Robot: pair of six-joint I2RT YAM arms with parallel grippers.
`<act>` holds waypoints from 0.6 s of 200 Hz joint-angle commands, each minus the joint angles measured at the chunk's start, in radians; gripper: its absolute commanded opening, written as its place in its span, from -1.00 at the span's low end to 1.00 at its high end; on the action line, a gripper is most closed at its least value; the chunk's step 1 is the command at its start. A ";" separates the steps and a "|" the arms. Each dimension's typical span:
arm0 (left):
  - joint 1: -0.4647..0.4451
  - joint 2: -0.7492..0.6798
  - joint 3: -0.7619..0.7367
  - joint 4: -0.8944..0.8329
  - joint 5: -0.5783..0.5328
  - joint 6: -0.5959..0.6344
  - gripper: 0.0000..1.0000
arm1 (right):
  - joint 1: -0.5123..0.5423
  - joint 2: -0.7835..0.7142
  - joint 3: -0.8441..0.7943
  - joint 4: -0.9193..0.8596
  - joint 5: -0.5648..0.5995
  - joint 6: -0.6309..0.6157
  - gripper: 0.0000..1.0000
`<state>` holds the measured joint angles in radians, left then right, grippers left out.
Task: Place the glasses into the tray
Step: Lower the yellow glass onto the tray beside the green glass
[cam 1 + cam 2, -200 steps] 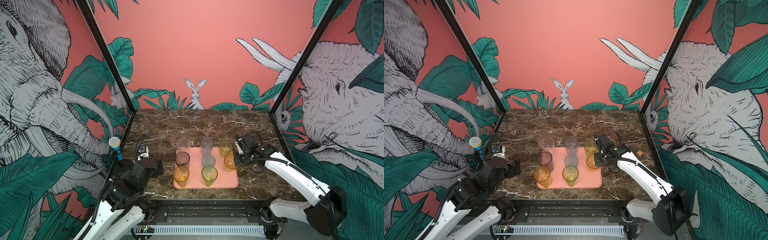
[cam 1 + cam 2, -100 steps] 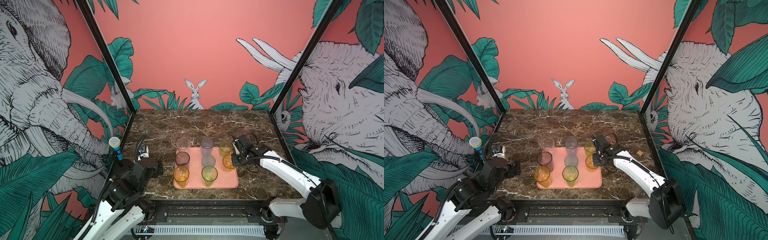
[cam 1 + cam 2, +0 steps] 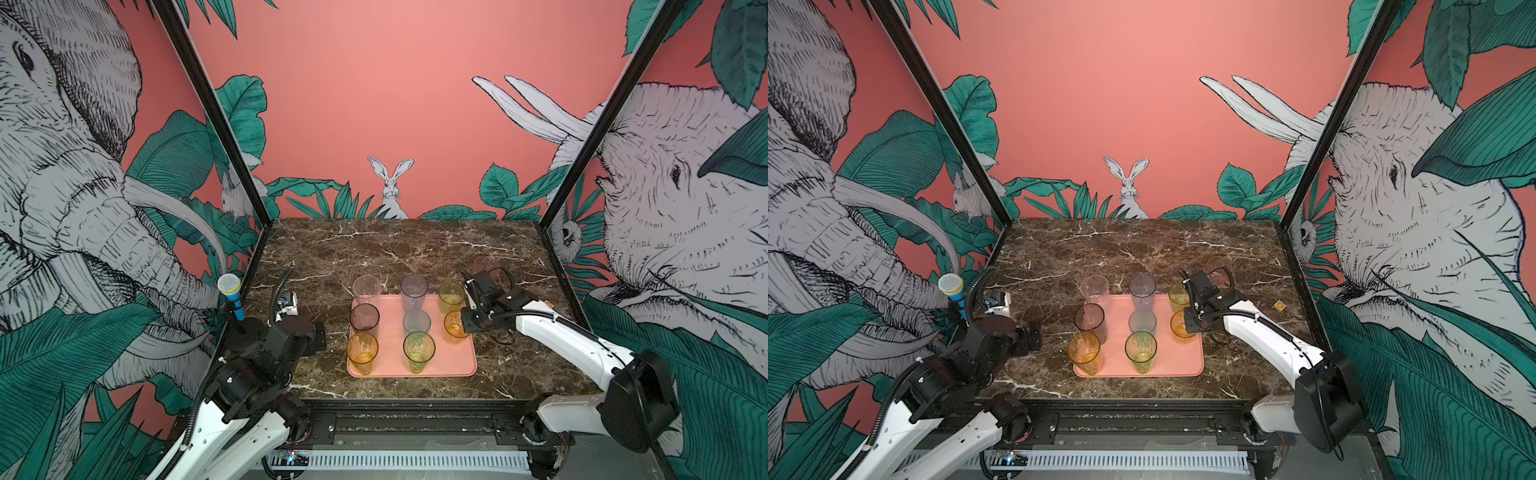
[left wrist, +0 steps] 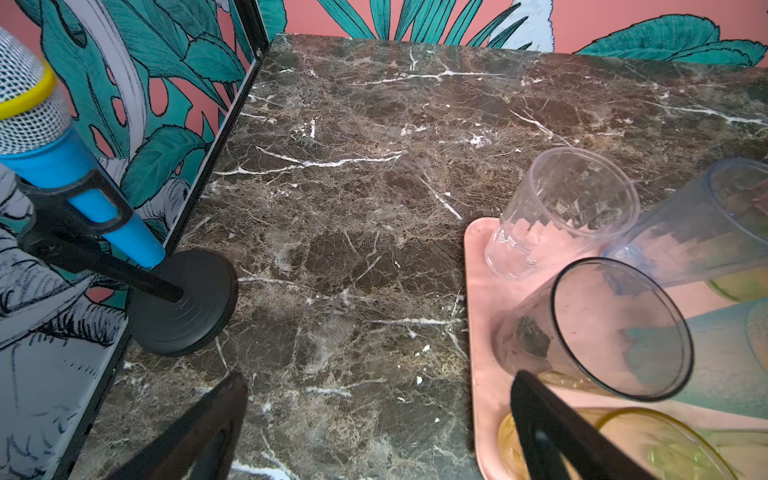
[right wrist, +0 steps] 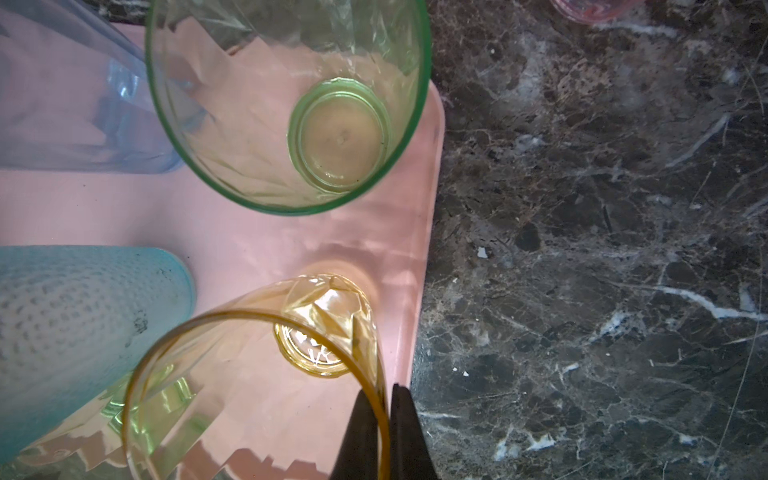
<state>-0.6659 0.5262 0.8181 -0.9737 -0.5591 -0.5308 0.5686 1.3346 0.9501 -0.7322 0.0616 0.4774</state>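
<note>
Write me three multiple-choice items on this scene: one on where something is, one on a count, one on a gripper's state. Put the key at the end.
1. Where is the pink glass relative to the tray?
A. In its front row.
B. In its middle.
C. Off it, on the table behind.

2. How many amber glasses are in view?
A. Two.
B. One.
C. Four.

3. What state is the right gripper in?
A. Open over bare table.
B. Shut on an amber glass's rim.
C. Shut on the pink glass.

Answers:
C, it stands on marble beyond the tray's far right corner.
A, one is at the tray's front left and one at its right edge.
B, the right wrist view shows both fingers pinching the amber rim.
</note>
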 commanded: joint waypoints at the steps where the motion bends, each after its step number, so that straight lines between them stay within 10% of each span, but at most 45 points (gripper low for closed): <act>1: 0.003 -0.003 -0.008 0.005 -0.004 -0.005 0.99 | 0.006 0.012 -0.004 0.026 0.018 0.013 -1.00; 120: 0.003 -0.006 -0.009 0.003 -0.002 -0.008 0.99 | 0.003 0.042 -0.006 0.044 0.030 0.023 -1.00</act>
<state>-0.6659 0.5262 0.8181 -0.9737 -0.5583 -0.5312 0.5686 1.3716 0.9501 -0.7063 0.0719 0.4885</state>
